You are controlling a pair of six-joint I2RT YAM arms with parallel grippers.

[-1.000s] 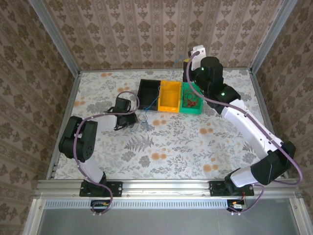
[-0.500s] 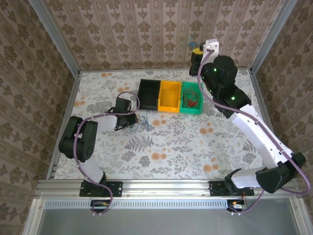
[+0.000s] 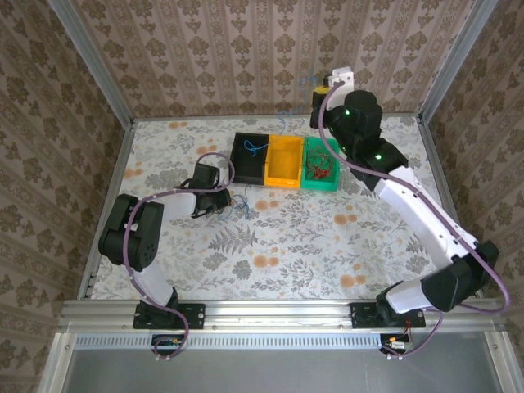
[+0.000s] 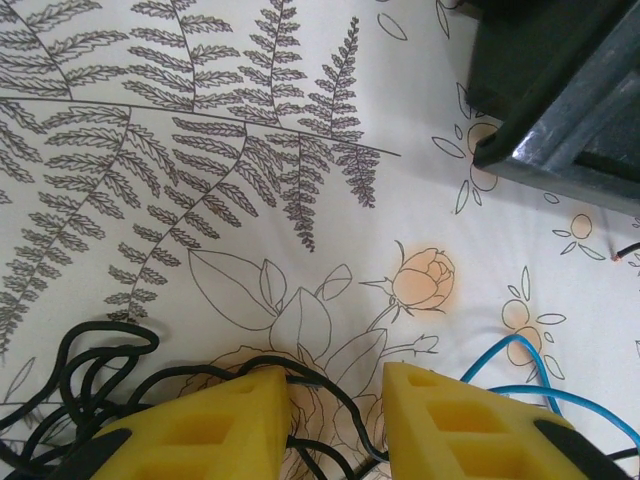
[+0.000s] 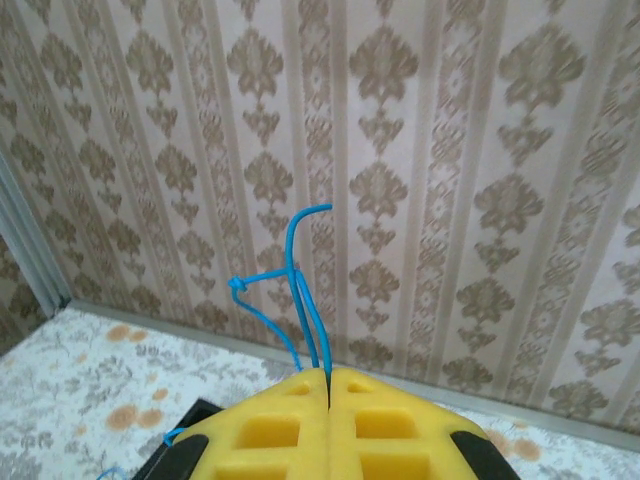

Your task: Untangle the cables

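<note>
thin blue cable up in the air by the table's far edge, pinched in the right gripper, blue loop at the black bin, red ones heaped in the green bin, messy dark-and-blue tangle flat left of centre

Even, soft light; seemingly sharp focus

A thin blue cable with a smooth plastic coating. The right gripper fingers are matt yellow moulded plastic. The black bin is hard plastic with a faint sheen. The floral table cover is matt, possibly printed cloth.
</note>
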